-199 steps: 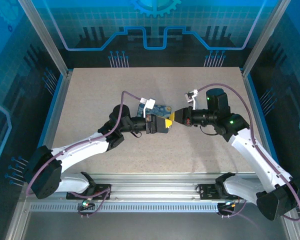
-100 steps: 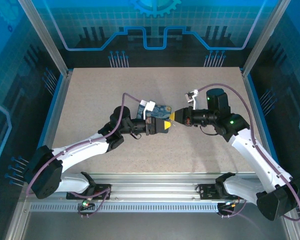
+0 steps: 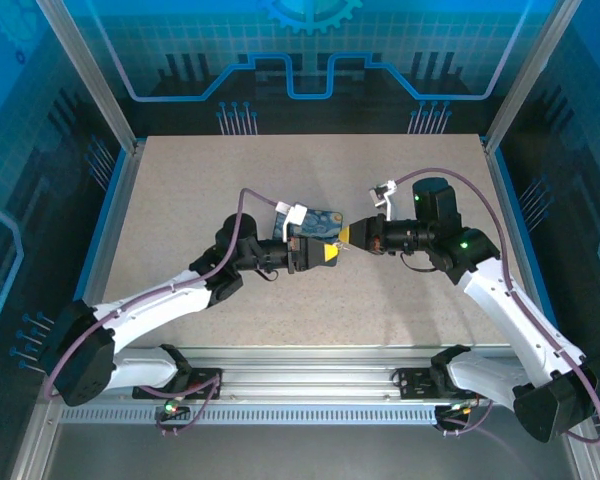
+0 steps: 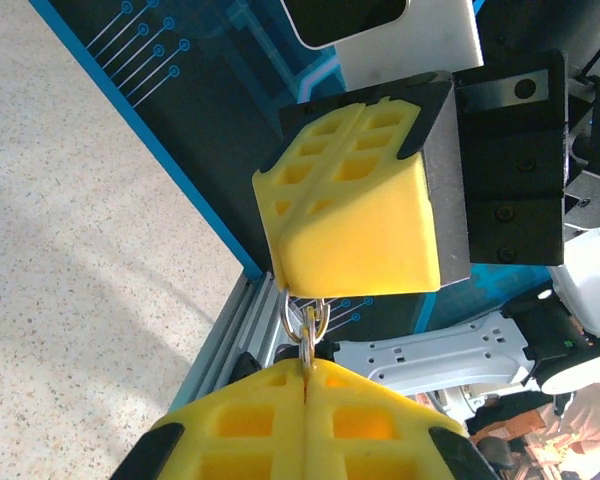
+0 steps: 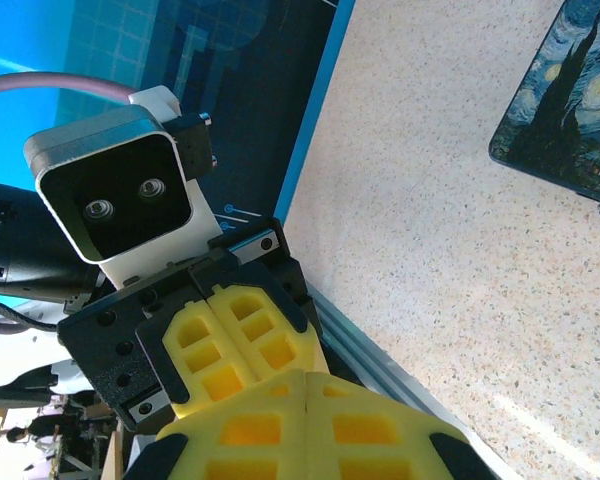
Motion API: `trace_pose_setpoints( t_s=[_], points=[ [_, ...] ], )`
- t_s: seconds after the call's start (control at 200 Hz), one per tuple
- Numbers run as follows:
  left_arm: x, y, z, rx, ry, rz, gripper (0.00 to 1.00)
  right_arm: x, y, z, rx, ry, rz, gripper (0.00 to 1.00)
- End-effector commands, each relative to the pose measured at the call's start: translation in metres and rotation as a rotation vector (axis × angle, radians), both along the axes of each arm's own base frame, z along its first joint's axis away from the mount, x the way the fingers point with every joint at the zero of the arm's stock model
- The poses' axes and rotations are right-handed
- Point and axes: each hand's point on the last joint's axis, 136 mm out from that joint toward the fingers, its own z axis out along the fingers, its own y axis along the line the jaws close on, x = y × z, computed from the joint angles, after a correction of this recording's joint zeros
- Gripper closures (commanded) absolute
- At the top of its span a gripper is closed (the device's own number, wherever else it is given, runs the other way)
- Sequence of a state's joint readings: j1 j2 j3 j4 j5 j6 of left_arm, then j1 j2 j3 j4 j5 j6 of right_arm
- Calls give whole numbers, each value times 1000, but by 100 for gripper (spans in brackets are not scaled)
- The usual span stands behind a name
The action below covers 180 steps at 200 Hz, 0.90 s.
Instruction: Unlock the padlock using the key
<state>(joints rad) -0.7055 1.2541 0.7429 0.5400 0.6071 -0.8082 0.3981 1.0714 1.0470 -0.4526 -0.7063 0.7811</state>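
Above the table's middle my two grippers meet tip to tip. My left gripper (image 3: 327, 254) (image 4: 307, 372) is shut on a thin metal key (image 4: 307, 350) seen edge-on, which sticks out of the seam between its yellow fingers (image 5: 235, 340). A small key ring (image 4: 302, 318) runs from the key up to the tips of my right gripper (image 3: 348, 237) (image 5: 307, 385), whose yellow fingers (image 4: 355, 215) are pressed together on the ring. The padlock's body is hidden from me.
A flat card with a Starry Night print (image 3: 320, 220) (image 5: 570, 110) lies on the speckled tabletop (image 3: 180, 200) just behind the left gripper. Aluminium frame posts (image 3: 95, 80) and blue panels wall in the table. A rail (image 3: 310, 380) runs along the near edge.
My left wrist has drawn back slightly to the left. The right gripper has barely shifted and stays shut, while the left has closed.
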Motion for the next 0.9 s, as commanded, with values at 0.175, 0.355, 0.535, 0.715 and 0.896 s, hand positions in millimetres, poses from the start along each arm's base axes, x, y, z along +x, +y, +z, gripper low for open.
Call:
trace_pose_setpoints(
  t_s=[0.175,0.355,0.535,0.715,0.896],
  points=[
    [-7,3,-5,48,-3,-13,94,-4,-4,9,23,-48,17,100],
    [-7,2,-4,46,1,-15,93,-6,-4,10,24,-53,22,100],
    [-8,2,-2,40,1,-22,91,-6,-3,8,27,-48,28,100],
    [-9,2,0,36,-2,-26,100,-6,-2,8,29,-50,33,100],
    [-8,4,-3,60,3,-15,100,-6,-5,3,13,-52,29,100]
  ],
)
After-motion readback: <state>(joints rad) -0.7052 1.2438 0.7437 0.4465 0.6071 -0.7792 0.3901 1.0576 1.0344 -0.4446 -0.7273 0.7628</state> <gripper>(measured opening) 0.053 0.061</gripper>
